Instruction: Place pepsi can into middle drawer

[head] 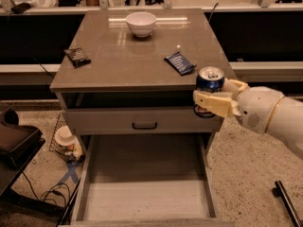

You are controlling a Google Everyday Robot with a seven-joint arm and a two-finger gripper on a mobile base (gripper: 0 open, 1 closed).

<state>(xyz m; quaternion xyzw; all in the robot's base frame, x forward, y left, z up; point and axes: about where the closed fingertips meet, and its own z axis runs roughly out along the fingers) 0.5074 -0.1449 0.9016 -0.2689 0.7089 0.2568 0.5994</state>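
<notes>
Pepsi can (209, 79) upright, clamped between the gripper (211, 96) fingers, in the air off the cabinet top's (123, 56) front right corner; middle drawer (147, 200) stands open below, to its left; blue snack packet (180, 62) near; white bowl (140, 22) far back.

White bowl (140, 22), blue snack packet (180, 62) and dark packet (77, 56) sit on the tabletop (123, 74).

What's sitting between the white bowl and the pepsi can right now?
Camera view: the blue snack packet, on the tabletop. The gripper holds the pepsi can off its front right corner.
</notes>
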